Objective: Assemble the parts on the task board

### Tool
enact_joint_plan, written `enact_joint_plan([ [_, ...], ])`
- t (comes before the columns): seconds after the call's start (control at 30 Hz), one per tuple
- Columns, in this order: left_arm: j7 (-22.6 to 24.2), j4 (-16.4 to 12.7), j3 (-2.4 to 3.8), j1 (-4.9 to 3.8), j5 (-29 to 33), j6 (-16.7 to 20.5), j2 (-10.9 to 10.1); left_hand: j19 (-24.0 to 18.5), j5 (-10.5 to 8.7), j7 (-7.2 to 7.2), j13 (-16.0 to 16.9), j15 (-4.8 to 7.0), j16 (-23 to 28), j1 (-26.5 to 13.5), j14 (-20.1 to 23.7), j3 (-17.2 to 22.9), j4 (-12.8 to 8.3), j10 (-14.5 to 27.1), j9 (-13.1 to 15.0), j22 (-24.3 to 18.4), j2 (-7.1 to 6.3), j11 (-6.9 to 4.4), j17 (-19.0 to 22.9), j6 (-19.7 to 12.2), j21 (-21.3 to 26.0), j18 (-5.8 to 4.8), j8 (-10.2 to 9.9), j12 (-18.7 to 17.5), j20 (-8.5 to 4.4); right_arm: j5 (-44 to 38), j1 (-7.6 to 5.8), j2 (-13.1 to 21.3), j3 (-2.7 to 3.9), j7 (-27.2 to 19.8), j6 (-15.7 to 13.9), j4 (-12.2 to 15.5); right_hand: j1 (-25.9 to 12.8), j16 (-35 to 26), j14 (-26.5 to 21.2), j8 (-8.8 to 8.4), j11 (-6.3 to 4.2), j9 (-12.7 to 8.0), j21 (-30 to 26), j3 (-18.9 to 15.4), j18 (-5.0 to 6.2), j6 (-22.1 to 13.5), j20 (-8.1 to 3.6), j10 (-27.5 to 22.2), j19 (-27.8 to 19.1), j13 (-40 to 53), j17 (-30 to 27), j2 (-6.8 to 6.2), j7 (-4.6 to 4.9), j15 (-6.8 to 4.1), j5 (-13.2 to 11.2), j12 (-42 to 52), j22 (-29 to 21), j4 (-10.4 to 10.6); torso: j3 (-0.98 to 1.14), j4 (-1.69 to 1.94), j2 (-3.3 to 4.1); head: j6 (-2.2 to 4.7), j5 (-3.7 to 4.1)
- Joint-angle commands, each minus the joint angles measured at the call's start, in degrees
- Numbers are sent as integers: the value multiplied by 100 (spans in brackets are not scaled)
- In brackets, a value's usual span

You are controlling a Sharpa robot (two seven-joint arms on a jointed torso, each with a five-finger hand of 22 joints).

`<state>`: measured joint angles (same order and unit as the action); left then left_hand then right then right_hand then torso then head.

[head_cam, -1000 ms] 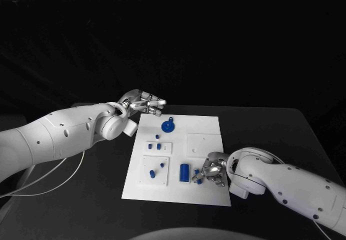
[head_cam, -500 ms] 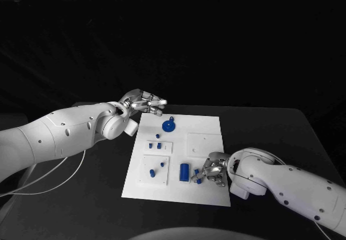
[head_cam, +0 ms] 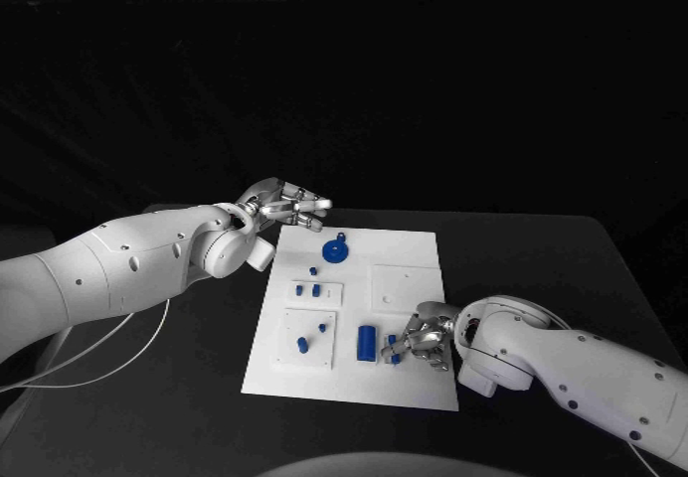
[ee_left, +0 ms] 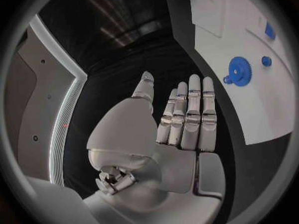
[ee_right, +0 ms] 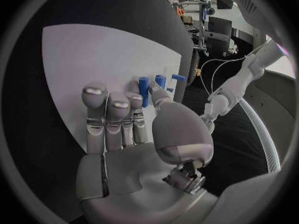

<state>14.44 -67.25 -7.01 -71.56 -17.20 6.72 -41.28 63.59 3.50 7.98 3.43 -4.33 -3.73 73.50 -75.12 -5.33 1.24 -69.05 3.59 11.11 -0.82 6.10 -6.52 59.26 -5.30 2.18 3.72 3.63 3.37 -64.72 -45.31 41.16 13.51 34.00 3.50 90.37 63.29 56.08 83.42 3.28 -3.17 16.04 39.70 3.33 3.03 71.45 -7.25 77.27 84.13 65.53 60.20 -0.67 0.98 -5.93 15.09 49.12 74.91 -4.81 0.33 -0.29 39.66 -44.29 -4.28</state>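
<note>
The white task board point(head_cam: 406, 243) lies mid-table. On it are a blue gear point(head_cam: 336, 248), two short pegs point(head_cam: 307, 291) in a small plate, a blue block point(head_cam: 367, 341) and a few small blue pieces. My right hand point(head_cam: 425, 338) hovers over the board's near right part. Its thumb and a finger pinch a small upright blue peg point(head_cam: 393, 348) point(ee_right: 144, 91), and two more blue pegs point(ee_right: 168, 79) stand just beyond. My left hand point(head_cam: 289, 208) hovers over the board's far left corner, fingers straight and holding nothing point(ee_left: 184, 119). The gear point(ee_left: 239, 71) lies ahead of it.
The black table point(head_cam: 545, 258) runs out to the right of the board and in front of it. A white cable point(head_cam: 100, 363) hangs under my left arm on the near left.
My right forearm has shifted slightly. Both hands and the parts on the board stay where they were.
</note>
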Motion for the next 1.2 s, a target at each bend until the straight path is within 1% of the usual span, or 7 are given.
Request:
enact_joint_plan([
  [0.03, 21, -8, 2, -3, -7, -77, 2, 11, -20, 0, 5, 6, 12, 5, 17, -27, 17, 43, 6, -7, 52, -4, -8, -43, -37, -42, -1, -19, -3, 70, 7, 4, -2, -229, -119, 41, 4, -32, -10, 36, -4, 19, -14, -29, -2, 11, -17, -17, 299, -6, 7, -19, 15, -22, 25, -29, 382, 39, 2, 1, 0, -3, -4],
  [0.6, 9, -7, 0, -3, -13, -78, 1, 11, -16, 2, 5, 5, 13, 20, 21, -30, 13, 49, 6, -23, 61, -2, -9, -53, -43, -41, -1, -19, -1, 92, 8, 39, -2, -253, -109, 95, 32, -44, -10, 36, 1, 23, -19, -261, 3, 9, -16, -21, 296, -13, 10, -23, 22, -21, 58, -36, 374, 144, -4, 2, 0, -19, -3],
  [0.87, 1, -5, 0, -3, -19, -87, 2, 11, -16, 2, 5, 5, 13, 20, 21, -30, 13, 49, 6, -23, 61, -2, -9, -53, -43, -41, -1, -19, -1, 93, 11, 57, -2, -260, -94, 116, 63, -42, -7, 37, -4, 27, -3, -297, 0, 17, -14, -11, 298, -5, 15, 35, 14, -20, 74, -20, 378, 169, -2, 3, 0, -19, 5],
  [0.93, -2, -5, 0, -2, -23, -90, 2, 10, -14, 3, 6, 5, 13, 28, 21, -29, 6, 51, 7, -29, 65, -2, -9, -54, -47, -41, 0, -19, -2, 87, 17, 65, -2, -259, -85, 123, 185, -40, -6, 36, -11, 25, 3, -228, -3, 20, -16, -11, 299, -5, 17, 79, 5, -25, 99, -19, 380, 79, -2, 3, 0, -19, 5],
  [1.0, -4, -5, 0, -2, -26, -92, 1, 10, -14, 3, 6, 5, 13, 28, 21, -29, 6, 51, 7, -29, 65, -2, -9, -54, -47, -41, 0, -19, -2, 73, 23, 73, -2, -259, -71, 126, 388, -38, -5, 31, -19, 8, 2, 26, -10, 20, -26, -15, 298, 1, 20, 144, -11, -35, -184, -16, 380, -133, 0, 3, 0, -19, 6],
  [1.1, -6, -6, 0, -2, -30, -89, 1, 10, -14, 3, 6, 5, 13, 28, 21, -29, 6, 51, 7, -29, 65, -2, -9, -54, -47, -41, 0, -19, -2, -31, 39, 83, -2, -258, -74, 128, 221, -36, -5, 39, -27, -27, 8, 510, -20, 65, -28, -8, 298, 13, 25, 35, -18, -33, -214, -5, 383, -447, 0, -1, 0, -15, 13],
  [1.2, -4, -7, 0, -2, -33, -86, 3, 12, 1, 2, 5, 5, 13, 46, 20, -17, -4, 51, 7, -31, 89, -3, -9, -52, -49, -40, 1, -19, -2, -184, 54, 88, -2, -230, -116, 121, 338, -34, -1, 36, -28, -19, 16, 678, -24, 90, -29, 6, 299, 22, 25, 123, -33, -34, -646, 10, 386, -611, 0, -2, -1, -10, 14],
])
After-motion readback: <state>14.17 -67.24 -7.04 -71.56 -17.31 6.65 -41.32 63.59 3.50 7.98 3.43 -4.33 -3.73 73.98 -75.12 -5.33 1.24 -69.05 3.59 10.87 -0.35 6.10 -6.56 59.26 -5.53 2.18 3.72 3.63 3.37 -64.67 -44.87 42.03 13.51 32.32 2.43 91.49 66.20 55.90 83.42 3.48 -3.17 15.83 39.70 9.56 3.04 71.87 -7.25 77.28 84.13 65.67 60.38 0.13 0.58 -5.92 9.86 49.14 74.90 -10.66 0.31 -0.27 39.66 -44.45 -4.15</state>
